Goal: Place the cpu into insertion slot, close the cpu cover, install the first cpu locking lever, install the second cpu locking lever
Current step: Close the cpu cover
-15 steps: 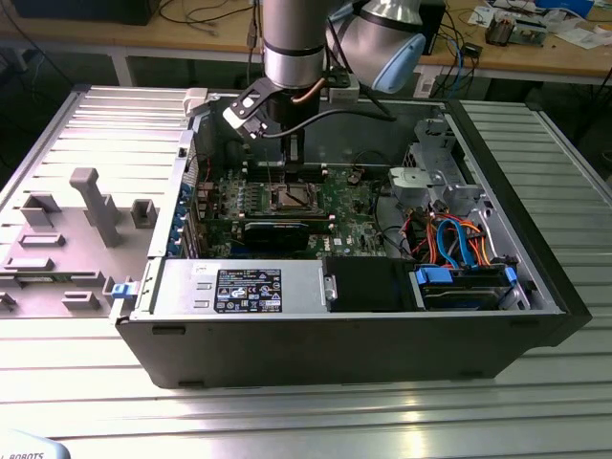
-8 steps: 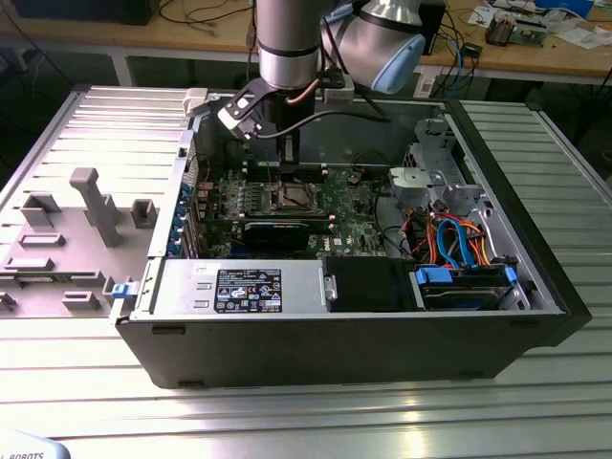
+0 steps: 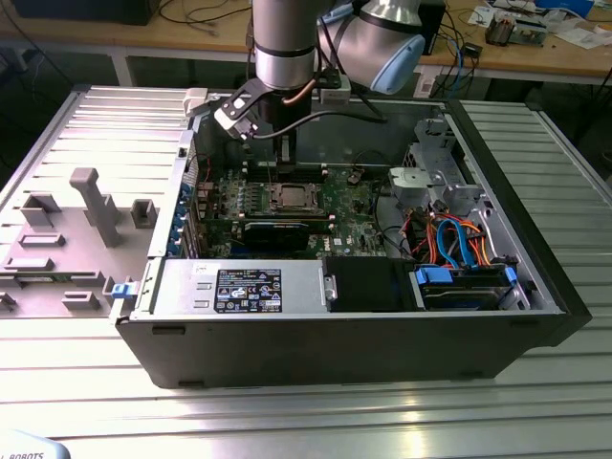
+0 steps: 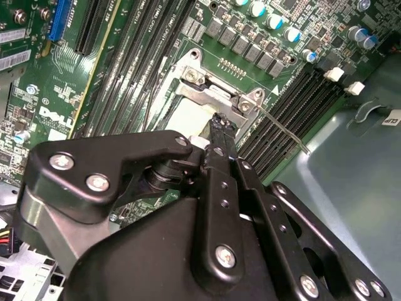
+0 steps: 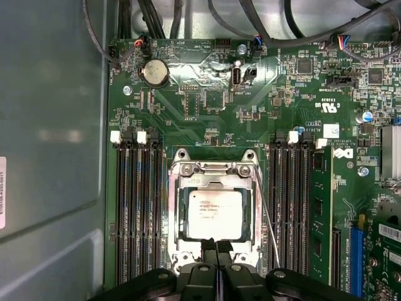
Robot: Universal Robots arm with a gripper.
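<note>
The cpu [image 5: 215,205], a silver-grey square, lies in the insertion slot on the green motherboard. It also shows under the arm in the exterior view [image 3: 290,196]. The cpu cover [image 5: 176,207], a silvery frame, lies flat around it. A thin wire locking lever [image 5: 268,216] runs along one side of the socket and stands out free at its end [image 4: 285,130]. My gripper [image 5: 216,243] is shut with nothing between its fingers. It hangs just above the socket's edge [image 4: 220,123], beside the cover's screws, and over the open computer case [image 3: 285,158].
Black memory slots [image 5: 135,207] flank the socket on both sides. A black card [image 3: 275,229] lies in front of the socket, and a power supply [image 3: 239,287] sits at the case's front. Drive cage and blue cables [image 3: 459,249] fill the exterior view's right. Grey fixtures [image 3: 86,206] stand outside at its left.
</note>
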